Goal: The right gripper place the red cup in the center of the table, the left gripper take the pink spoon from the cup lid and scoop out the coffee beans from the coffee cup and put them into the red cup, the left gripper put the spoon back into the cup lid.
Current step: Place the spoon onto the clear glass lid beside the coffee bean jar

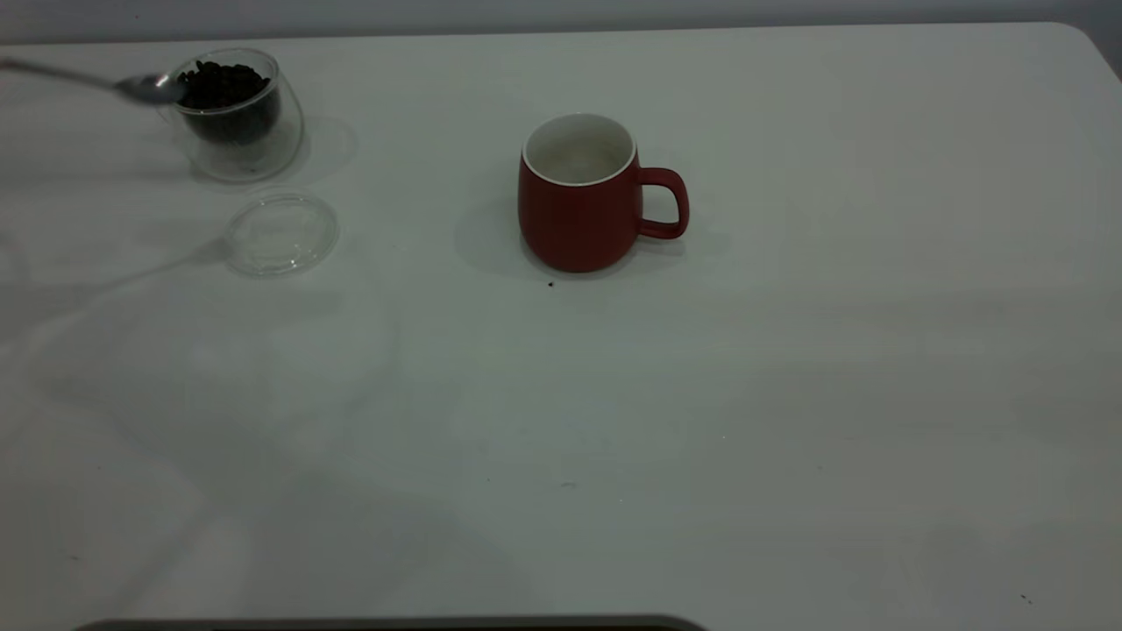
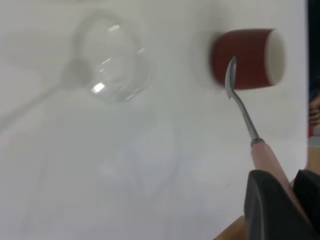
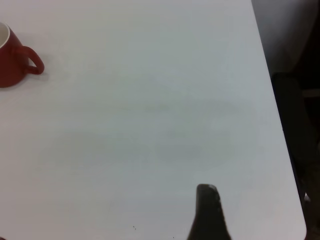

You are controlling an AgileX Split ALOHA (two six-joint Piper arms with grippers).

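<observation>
Pink-handled metal pink spoon pinched by left gripper; matte red cup upright; right gripper empty, open or closed unclear.

My left gripper: matt black plastic-looking fingers, clamped on the pink spoon, whose handle is pale pink w/ a smooth satin look; neck and bowl are shiny polished metal. Red cup: matt dark-red ceramic outside, smooth white glaze inside and on rim. Coffee cup, far left: clear glossy glass, double-walled. Coffee beans in it: dark, nearly black, dull, bumpy heap. Cup lid: clear glass, flat, w/ glints. Table: smooth white top, faint sheen, few dark specks.
</observation>
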